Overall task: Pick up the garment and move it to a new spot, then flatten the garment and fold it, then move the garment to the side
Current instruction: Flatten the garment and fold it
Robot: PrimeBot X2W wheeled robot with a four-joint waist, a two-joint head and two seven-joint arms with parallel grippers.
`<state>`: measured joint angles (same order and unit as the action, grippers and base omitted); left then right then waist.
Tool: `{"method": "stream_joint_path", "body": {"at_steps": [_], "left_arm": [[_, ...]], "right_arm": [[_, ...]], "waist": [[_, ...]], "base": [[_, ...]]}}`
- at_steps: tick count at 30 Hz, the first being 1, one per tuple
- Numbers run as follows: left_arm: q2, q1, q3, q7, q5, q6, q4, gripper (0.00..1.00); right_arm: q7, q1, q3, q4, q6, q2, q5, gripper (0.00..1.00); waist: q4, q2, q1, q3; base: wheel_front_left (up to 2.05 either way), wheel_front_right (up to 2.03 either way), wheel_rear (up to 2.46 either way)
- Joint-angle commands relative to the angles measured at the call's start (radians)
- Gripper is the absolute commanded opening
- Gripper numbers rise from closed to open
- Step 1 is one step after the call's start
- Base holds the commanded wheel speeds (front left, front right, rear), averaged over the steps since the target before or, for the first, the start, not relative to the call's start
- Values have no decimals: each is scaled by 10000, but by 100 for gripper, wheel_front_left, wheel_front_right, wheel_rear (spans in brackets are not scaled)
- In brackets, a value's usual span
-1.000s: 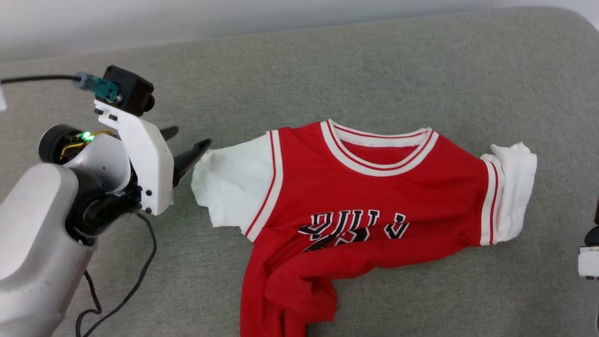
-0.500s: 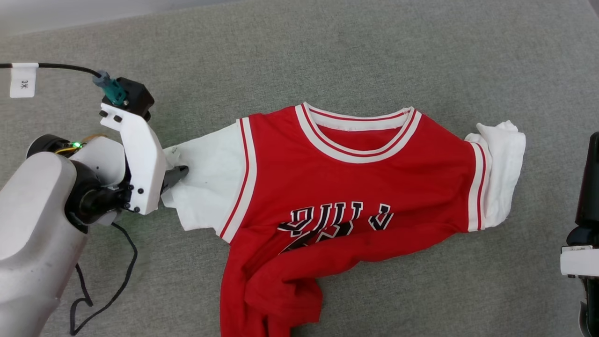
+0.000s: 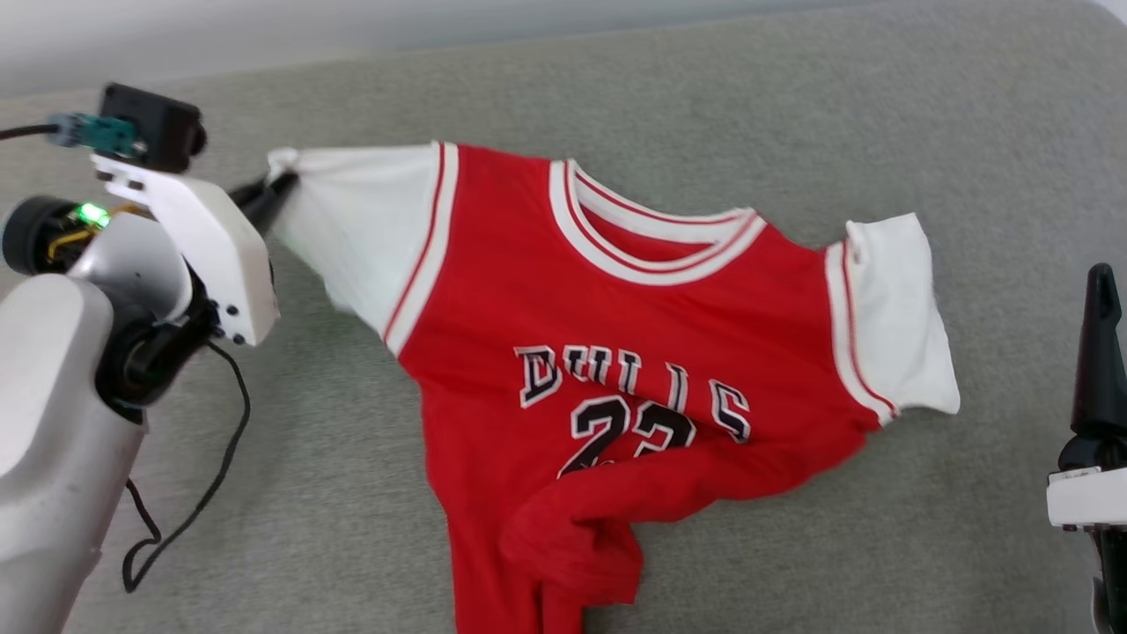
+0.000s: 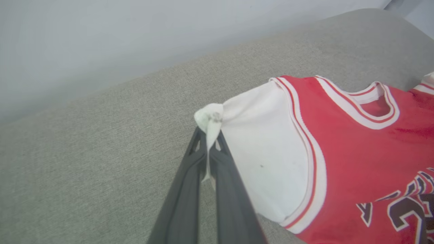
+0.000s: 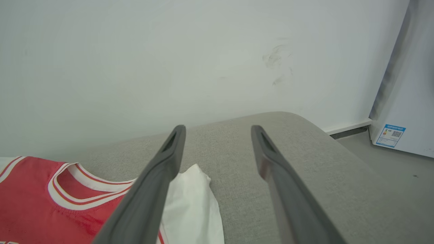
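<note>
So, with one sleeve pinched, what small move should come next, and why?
Probably bring the right gripper, open and apart from the cloth, onto the other white sleeve and close. The left gripper is shut on only one sleeve tip of the garment, so lifting would let it hang lopsided.

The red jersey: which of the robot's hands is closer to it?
Left: the left hand pinches the jersey by a white sleeve tip. The right hand hangs open beside the other sleeve, apart.

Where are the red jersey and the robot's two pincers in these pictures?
red jersey (image 3: 669, 308): head view, red chest above the lettering.
left pincer (image 4: 208, 135): left wrist view, between its tips, shut on the jersey.
right pincer (image 5: 218, 130): right wrist view, between its open tips.
</note>
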<state>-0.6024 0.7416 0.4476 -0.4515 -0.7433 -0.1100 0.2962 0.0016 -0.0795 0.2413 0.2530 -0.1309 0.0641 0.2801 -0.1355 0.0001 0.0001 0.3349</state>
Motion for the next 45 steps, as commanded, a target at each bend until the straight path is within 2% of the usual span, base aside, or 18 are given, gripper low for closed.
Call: {"method": "stream_joint_path", "body": {"at_steps": [1, 7, 8, 13, 14, 15, 16, 22, 26, 29, 32, 35, 37, 39, 40, 45], "left_arm": [[-41, -160, -201, 412, 41, 123, -204, 0], [-190, -974, -642, 1282, 23, 574, -988, 0], [-341, -1873, -755, 1433, -79, 897, -1401, 0], [-297, -3528, -728, 1389, -425, 1389, -1718, 0], [-263, -3804, -683, 1443, -441, 1455, -1701, 16], [-235, -4061, -654, 1540, -442, 1509, -1640, 49], [-179, -4291, -609, 1656, -441, 1543, -1522, 100], [454, -4578, -614, 3229, -297, 1236, -882, 100], [650, -4470, -639, 4593, 204, 1048, -1061, 100], [701, -4394, -729, 5649, 659, 1101, -1527, 100], [648, -4361, -668, 6124, 1093, 1222, -2031, 100], [620, -4402, -598, 6220, 1291, 1337, -2568, 100], [579, -4427, -566, 6202, 1377, 1393, -2929, 100], [570, -4463, -524, 6140, 1411, 1455, -3265, 100], [559, -4472, -496, 5996, 1431, 1546, -3591, 100], [658, -4224, -360, 5910, 1505, 1549, -3857, 100]], "right_arm": [[89, 121, 5, 43, 3, 98, -25, 100], [414, 275, 9, 40, 3, 183, -40, 100], [566, 337, 28, 18, 3, 197, -49, 100], [774, 478, 49, -152, 3, 162, -50, 100], [827, 475, 36, -207, 3, 161, -26, 100], [850, 488, 0, -279, 3, 168, 3, 100], [845, 497, -13, -359, 3, 182, 12, 100], [1176, 491, -175, -701, 3, 520, 51, 100], [1979, 372, -426, -675, 3, 1073, 184, 100], [3222, 36, -652, -866, 3, 1567, 425, 100], [4671, -335, -1071, -1084, 3, 2473, 393, 100], [6305, -983, -1330, -1290, 3, 3159, 866, 100], [7423, -1469, -1332, -1502, 5, 3718, 853, 100], [8554, -1799, -1399, -1758, 3, 3998, 822, 100], [9984, -2683, -1332, -2161, 3, 4336, 883, 100], [11046, -3654, -1186, -2927, 3, 4536, 472, 100]], "waist": [[387, -1, -1, -334], [889, -1, -1, -655], [1178, -1, -1, -758], [1514, -1, -1, -861], [1564, -1, -1, -888], [1601, -1, -1, -909], [1638, -1, -1, -936], [1923, -1, -1, -1155], [2183, -1, -1, -1207], [2395, -1, -1, -1098], [2685, -1, -1, -883], [2962, -1, -1, -634], [3166, -1, -1, -409], [3360, -1, -1, -213], [3622, -1, -1, 95], [4059, -1, -1, 484]], "base": [[0, 0, 0], [0, 0, 0], [0, 0, 0], [0, 0, 0], [0, 0, 0], [0, 0, 0], [0, 0, 0], [0, 0, 0], [0, 0, 0], [0, 0, 0], [0, 0, 0], [0, 0, 0], [0, 0, 0], [0, 0, 0], [0, 0, 0], [0, 0, 0]]}}
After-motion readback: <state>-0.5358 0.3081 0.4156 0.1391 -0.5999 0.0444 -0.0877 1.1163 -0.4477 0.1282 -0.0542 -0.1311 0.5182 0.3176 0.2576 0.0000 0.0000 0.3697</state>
